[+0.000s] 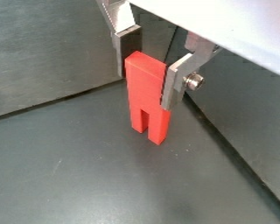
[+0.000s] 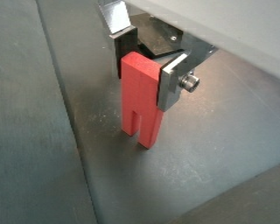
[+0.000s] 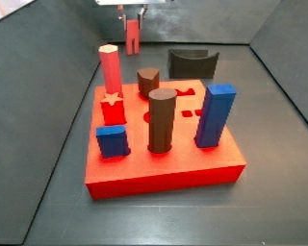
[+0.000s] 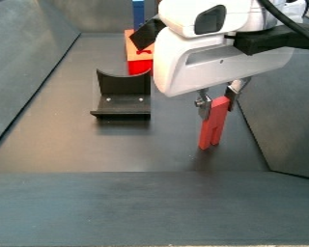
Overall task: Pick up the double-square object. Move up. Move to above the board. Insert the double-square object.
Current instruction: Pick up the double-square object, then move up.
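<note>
The double-square object [image 1: 146,96] is a slim red bar with a slot in its lower end, standing upright. My gripper [image 1: 152,63] is shut on its upper part, with a silver finger [image 1: 180,77] on each side; both wrist views show this [image 2: 140,98]. In a side view the gripper [image 3: 132,17] holds the bar [image 3: 132,38] at the far end of the bin, behind the board [image 3: 164,171]. Another side view shows the bar [image 4: 215,123] hanging below the gripper [image 4: 219,96], its lower end at or just above the floor.
The board carries a pink hexagonal post [image 3: 111,67], a red star peg [image 3: 113,106], two brown cylinders [image 3: 162,120] and two blue blocks [image 3: 216,115]. The dark fixture [image 3: 192,63] stands behind the board, to the bar's side [image 4: 121,95]. Grey bin walls rise close by.
</note>
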### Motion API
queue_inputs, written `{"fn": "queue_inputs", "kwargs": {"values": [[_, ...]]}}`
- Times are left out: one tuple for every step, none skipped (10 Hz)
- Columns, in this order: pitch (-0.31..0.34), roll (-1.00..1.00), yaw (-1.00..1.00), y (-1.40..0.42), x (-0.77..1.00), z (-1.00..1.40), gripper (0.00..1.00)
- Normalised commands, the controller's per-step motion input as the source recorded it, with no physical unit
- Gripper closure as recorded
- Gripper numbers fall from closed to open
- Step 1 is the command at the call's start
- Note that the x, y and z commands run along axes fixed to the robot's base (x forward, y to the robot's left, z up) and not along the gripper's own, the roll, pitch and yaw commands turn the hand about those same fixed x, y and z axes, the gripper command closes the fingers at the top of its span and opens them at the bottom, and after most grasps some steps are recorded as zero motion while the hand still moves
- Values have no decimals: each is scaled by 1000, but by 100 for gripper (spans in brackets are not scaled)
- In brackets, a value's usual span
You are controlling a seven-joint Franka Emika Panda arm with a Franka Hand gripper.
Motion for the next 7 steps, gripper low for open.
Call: {"fn": "queue_inputs", "kwargs": {"values": [[0,0,0,0,0,0,100],[0,0,0,0,0,0,100],[0,0,0,0,0,833,100],[3,14,16,61,24,814,100],[56,28,6,56,4,655,100],[77,45,-2,33,3,513,100],[87,55,1,21,4,416,100]]}}
